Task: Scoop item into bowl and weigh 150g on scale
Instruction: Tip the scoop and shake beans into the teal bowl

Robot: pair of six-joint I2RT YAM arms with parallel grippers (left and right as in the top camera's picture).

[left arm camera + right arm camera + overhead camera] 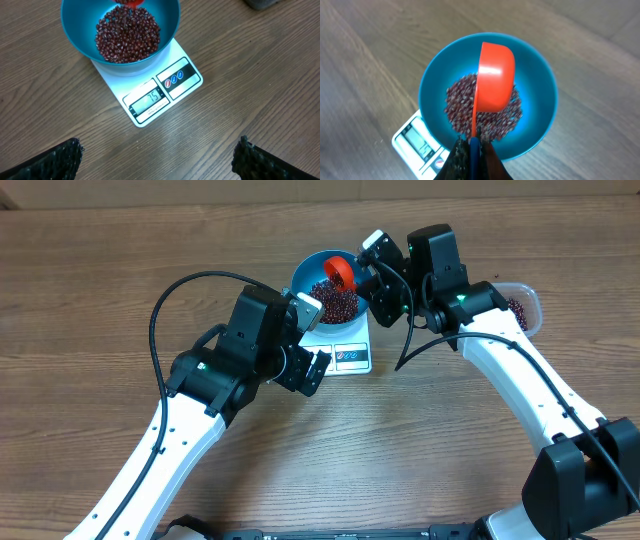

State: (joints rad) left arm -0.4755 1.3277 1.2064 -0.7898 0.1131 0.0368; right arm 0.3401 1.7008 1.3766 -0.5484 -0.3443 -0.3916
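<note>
The round teal-blue bowl [298, 280] sits on the flat white rectangular kitchen scale [176, 80], covering its far half; the display at the near edge is uncovered and reads 75. A heap of small dark red-brown beans [127, 35] fills the bottom of the bowl. Directly above it the right gripper [472, 155] has its jaws clamped tight on the handle of an orange-red plastic scoop [492, 75], which is tipped on its side over the beans and hides part of the heap from overhead. The left gripper [160, 165] hovers at the scale's near-left side with jaws spread wide and nothing between them; from overhead one finger lies over the scale's near-left corner. A small clear rounded-rectangular plastic tub [527, 302] holding more beans stands to the right on the wooden table [100, 280], partly behind the right arm; a black cable [412, 345] loops down near the scale's right edge.
</note>
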